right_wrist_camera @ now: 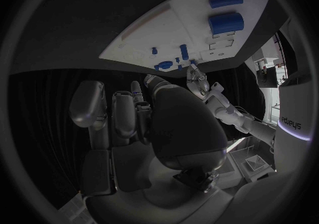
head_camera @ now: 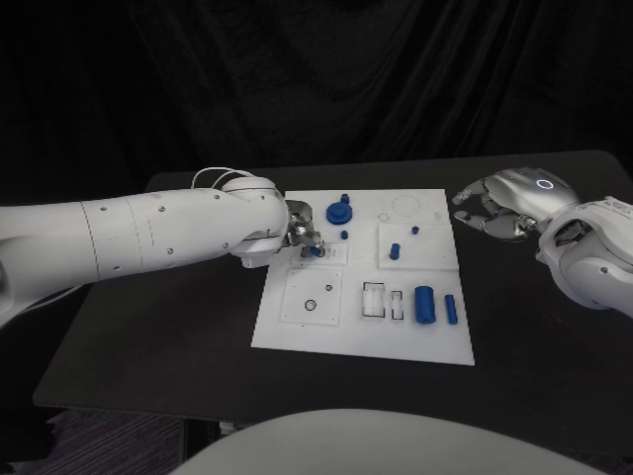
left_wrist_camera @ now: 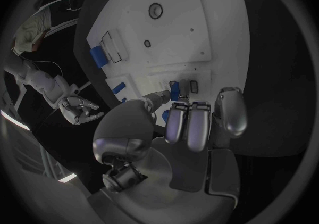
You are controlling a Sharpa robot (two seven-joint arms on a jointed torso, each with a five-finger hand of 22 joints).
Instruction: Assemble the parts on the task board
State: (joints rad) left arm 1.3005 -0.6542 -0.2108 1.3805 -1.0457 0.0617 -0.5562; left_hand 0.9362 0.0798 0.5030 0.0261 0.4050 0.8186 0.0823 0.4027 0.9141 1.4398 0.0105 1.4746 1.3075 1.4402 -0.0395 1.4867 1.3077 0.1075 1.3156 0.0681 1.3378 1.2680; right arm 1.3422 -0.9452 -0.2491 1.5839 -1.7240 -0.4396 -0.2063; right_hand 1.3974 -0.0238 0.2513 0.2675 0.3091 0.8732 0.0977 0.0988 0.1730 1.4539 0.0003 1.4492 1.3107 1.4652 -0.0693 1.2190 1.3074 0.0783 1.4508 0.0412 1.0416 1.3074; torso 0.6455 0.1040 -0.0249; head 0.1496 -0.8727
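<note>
The white task board [head_camera: 367, 332] lies in the middle of the black table. My left hand [head_camera: 297, 237] hovers over the board's left edge and pinches a small blue part [head_camera: 314, 252] between thumb and fingers, right at a slot there; the left wrist view shows the same part [left_wrist_camera: 174, 91] at my fingertips [left_wrist_camera: 189, 115]. My right hand [head_camera: 499, 210] stays off the board's far right corner with its fingers curled in and nothing in them. A blue gear-like part [head_camera: 339, 211] and four small blue pegs stand on the far half of the board.
Two blue cylinders, a thick one [head_camera: 423, 304] and a thin one [head_camera: 451, 310], lie on the board's near right part beside two rectangular slots [head_camera: 384, 300]. A round recess [head_camera: 311, 304] sits near left. Bare black table surrounds the board.
</note>
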